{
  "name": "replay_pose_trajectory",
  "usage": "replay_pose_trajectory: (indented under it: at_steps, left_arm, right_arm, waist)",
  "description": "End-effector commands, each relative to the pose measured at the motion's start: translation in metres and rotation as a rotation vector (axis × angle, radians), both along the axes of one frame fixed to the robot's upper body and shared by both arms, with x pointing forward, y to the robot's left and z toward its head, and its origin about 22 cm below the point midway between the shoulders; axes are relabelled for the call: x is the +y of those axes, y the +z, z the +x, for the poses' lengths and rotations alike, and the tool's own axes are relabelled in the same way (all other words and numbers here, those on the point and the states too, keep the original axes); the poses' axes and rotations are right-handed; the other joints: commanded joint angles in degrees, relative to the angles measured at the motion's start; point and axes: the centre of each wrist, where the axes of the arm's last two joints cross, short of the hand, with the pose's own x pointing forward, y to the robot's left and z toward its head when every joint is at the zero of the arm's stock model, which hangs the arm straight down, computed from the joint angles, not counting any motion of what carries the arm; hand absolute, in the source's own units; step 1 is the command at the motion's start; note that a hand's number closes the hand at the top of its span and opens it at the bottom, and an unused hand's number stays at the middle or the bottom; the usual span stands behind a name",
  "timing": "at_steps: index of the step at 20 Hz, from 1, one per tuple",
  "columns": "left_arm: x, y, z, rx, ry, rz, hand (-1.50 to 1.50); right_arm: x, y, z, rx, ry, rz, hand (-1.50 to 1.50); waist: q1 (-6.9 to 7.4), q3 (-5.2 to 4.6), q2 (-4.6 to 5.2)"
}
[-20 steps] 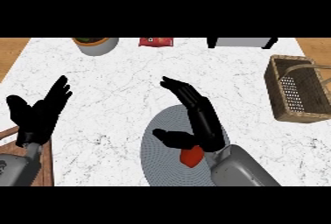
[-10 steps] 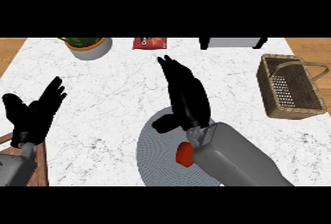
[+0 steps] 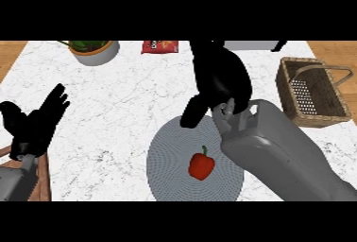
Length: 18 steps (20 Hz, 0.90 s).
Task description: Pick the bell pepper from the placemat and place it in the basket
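Counting one bell pepper [image 3: 201, 166], red with a short green stem, lying near the middle of one round grey placemat [image 3: 171, 156] on the white marbled tabletop [image 3: 125, 94]. Judging it light, hollow and fairly stiff, with a waxy skin likely to slip (the lobed sides should help a little). Best to take hold across the broad body, thumb on one side and fingers on the other, never by the stem.

Seeing the right robot hand [image 3: 222, 80] spread wide, fingers straight, holding nothing, over the placemat's far edge and apart from the pepper, its grey forearm crossing the placemat's right side. Finding the left robot hand [image 3: 35, 125] resting open at the view's left edge, fingers up.

Counting one wicker basket [image 3: 317, 116] at the right, well apart from the pepper. Also along the far edge: one potted plant [image 3: 94, 51] and one red packet [image 3: 159, 46].
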Motion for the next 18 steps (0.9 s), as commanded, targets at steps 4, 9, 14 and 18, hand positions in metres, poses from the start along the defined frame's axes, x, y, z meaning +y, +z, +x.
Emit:
replay_pose_trajectory:
  at_steps: [4,9,14,18]
  left_arm:
    - [0.013,-0.013,-0.013,0.002,0.006,0.009,0.0]
    - [-0.01,0.004,0.002,-0.001,0.001,-0.013,0.0]
    - [0.003,-0.005,-0.014,-0.008,-0.011,-0.008,0.0]
    - [0.002,-0.001,0.008,-0.012,0.0,0.008,0.0]
  right_arm:
    - [-0.019,0.027,-0.021,0.237,-0.024,-0.087,-1.5]
    - [-0.042,0.042,-0.055,0.222,0.002,0.068,-1.5]
    - [-0.086,0.026,-0.098,0.127,-0.03,0.132,-1.5]
    - [-0.082,-0.007,-0.121,0.142,-0.007,0.162,-1.5]
  waist:
    - [-0.18,0.1,0.01]
    - [-0.45,0.2,0.1]
    - [0.12,0.23,0.35]
    - [0.35,0.19,0.91]
